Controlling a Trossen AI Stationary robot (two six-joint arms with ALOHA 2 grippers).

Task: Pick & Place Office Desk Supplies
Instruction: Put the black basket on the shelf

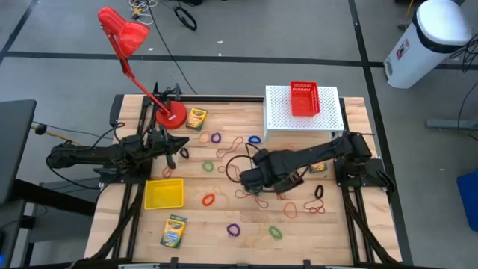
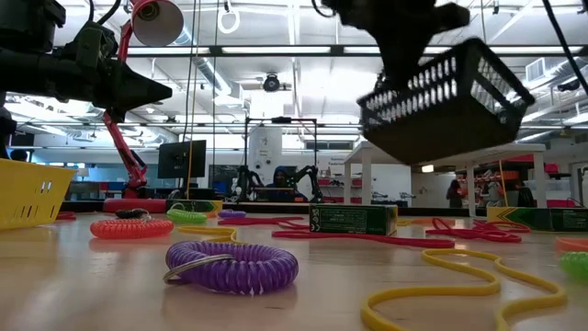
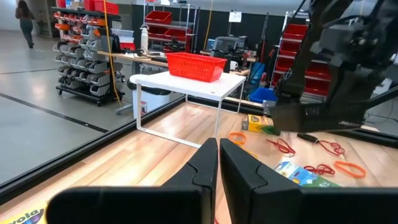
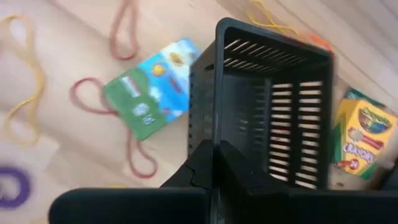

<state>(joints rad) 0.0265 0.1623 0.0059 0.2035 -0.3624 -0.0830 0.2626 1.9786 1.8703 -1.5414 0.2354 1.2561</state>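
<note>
A black mesh basket point(image 2: 450, 101) hangs tilted in the air over the table's middle, with my right gripper point(image 4: 214, 163) shut on it; in the high view gripper and basket merge into one dark mass point(image 1: 258, 175). A yellow basket point(image 1: 163, 193) stands near the left front. A red basket point(image 1: 304, 98) sits on the white stand. Crayon boxes point(image 1: 196, 118) point(image 1: 174, 231) lie flat on the wood, and another point(image 4: 360, 140) shows below the black basket. Rubber bands point(image 1: 209, 199) are scattered around. My left gripper point(image 1: 183, 153) waits shut at the left. My right gripper holds the black basket by the top edge of one wall point(image 4: 210, 134), one finger outside and one inside as far as the wrist view shows. The fingers come from above, pointing down. The basket hangs below them, tilted and clear of the table.
The red desk lamp stands with its base point(image 1: 170, 116) at the far left and its head point(image 1: 123, 33) beyond the table. The white perforated stand point(image 1: 328, 119) fills the far right. A purple coil band point(image 2: 230, 267) and a yellow loop point(image 2: 459, 276) lie near the front edge.
</note>
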